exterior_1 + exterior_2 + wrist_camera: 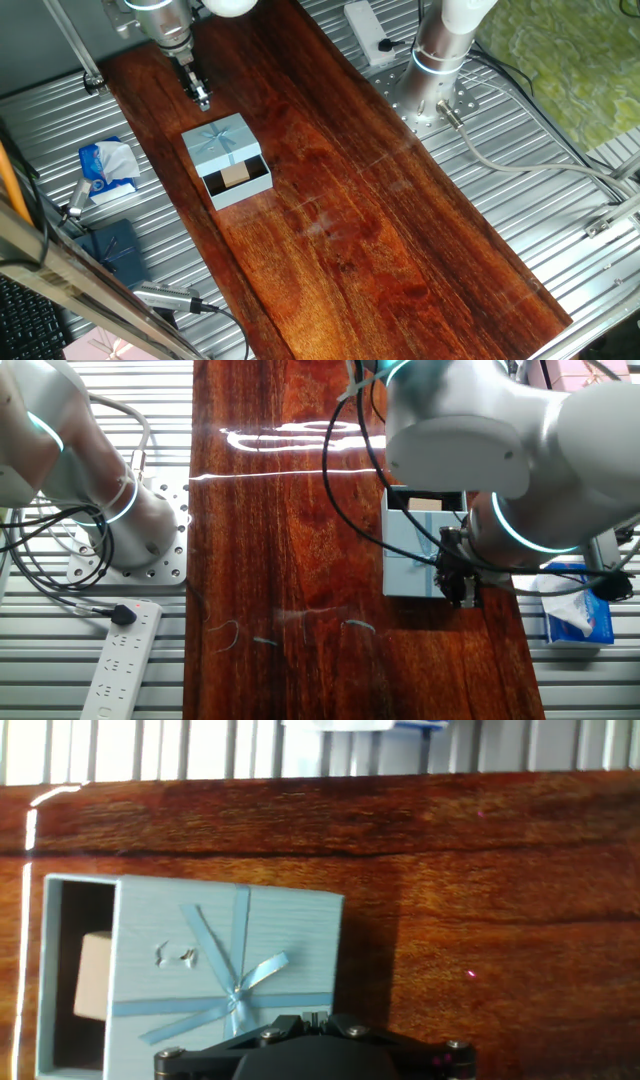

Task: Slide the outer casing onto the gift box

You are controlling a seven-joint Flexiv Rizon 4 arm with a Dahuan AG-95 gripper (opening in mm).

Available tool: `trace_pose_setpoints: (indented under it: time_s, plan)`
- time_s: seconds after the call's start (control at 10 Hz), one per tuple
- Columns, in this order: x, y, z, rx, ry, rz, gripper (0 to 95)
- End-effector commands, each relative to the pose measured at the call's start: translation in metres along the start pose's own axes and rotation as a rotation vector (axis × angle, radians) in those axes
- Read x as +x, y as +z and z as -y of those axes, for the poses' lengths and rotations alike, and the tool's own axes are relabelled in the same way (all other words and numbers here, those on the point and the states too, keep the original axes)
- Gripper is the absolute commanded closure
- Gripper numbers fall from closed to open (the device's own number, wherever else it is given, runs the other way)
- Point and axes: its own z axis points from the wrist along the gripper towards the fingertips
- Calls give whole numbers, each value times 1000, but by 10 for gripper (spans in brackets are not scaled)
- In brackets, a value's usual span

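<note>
The outer casing [220,140], a light blue sleeve with a ribbon and bow, lies on the wooden board. It sits partly over the gift box [243,184], whose open end sticks out with the tan block [236,176] showing. In the hand view the casing [225,970] covers most of the gift box [78,890], and the tan block [95,975] shows at the left. My gripper [202,98] is shut and empty, high above the casing, near its far edge. It does not touch the casing. It shows at the bottom of the hand view [316,1017] and beside the casing [410,555] in the other fixed view [462,588].
A blue and white tissue pack [108,168], a dark navy box [115,248] and a pink box [100,350] lie on the metal table left of the board. The arm's base [440,60] stands at the right. A power strip [120,660] lies beside it.
</note>
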Motion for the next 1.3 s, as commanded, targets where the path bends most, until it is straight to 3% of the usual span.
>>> trace_pose_setpoints:
  time_s: [0.1, 0.3, 0.7, 1.0, 1.3]
  plan:
    - [0, 0, 0, -67, -23, 1, 950]
    - [0, 0, 0, -91, -22, 0, 950]
    - [-3, 5, 30, -145, -23, 9, 950]
    - [-3, 23, 45, -162, -39, 19, 950]
    - [-6, 36, 46, -178, -43, 21, 950]
